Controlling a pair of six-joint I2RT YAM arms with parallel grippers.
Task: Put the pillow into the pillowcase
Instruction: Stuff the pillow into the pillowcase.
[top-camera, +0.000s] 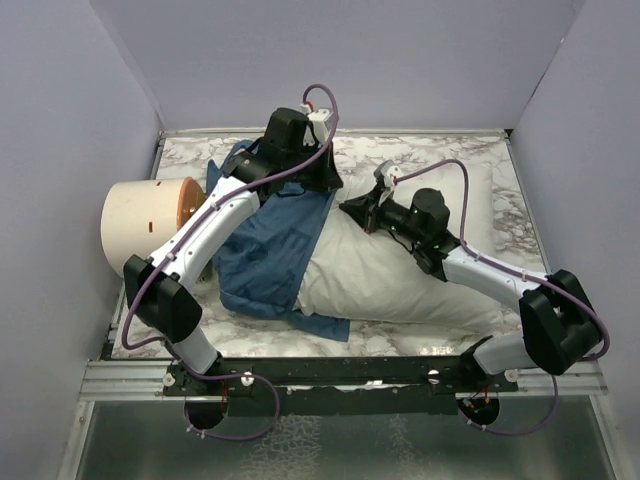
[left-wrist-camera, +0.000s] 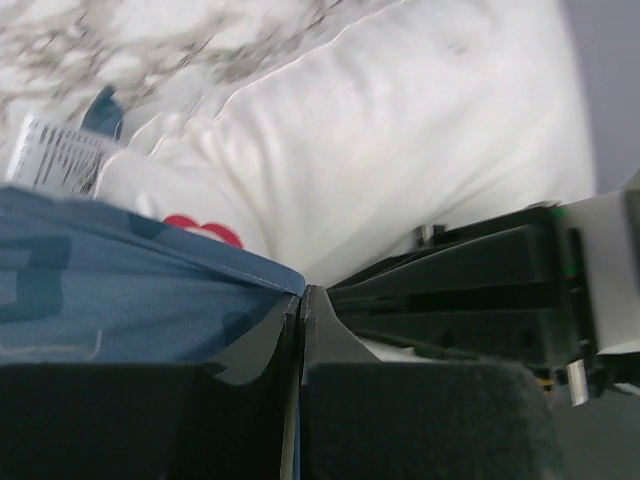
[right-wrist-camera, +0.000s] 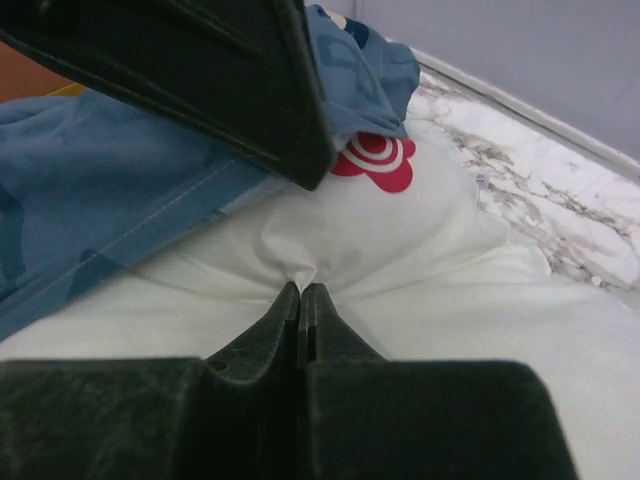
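Seemingly early yet: the plump white rectangular fabric pillow (top-camera: 400, 280) lies centrally, only its nine-o'clock end under the floppy blue printed pillowcase (top-camera: 270, 250). The left gripper (left-wrist-camera: 302, 292) is clamped on the case's hem; the right gripper (right-wrist-camera: 301, 290) pinches pillow fabric.

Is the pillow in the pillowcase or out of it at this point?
Mostly out: the pillow lies bare, the pillowcase only draped across its left end. Whether that end is inside, cannot tell.

A plump white rectangular fabric pillow (top-camera: 400, 280) with a round red logo is laid across the marbled table (top-camera: 500, 190), its left end overlapped by a crumpled blue printed fabric pillowcase (top-camera: 268, 250).
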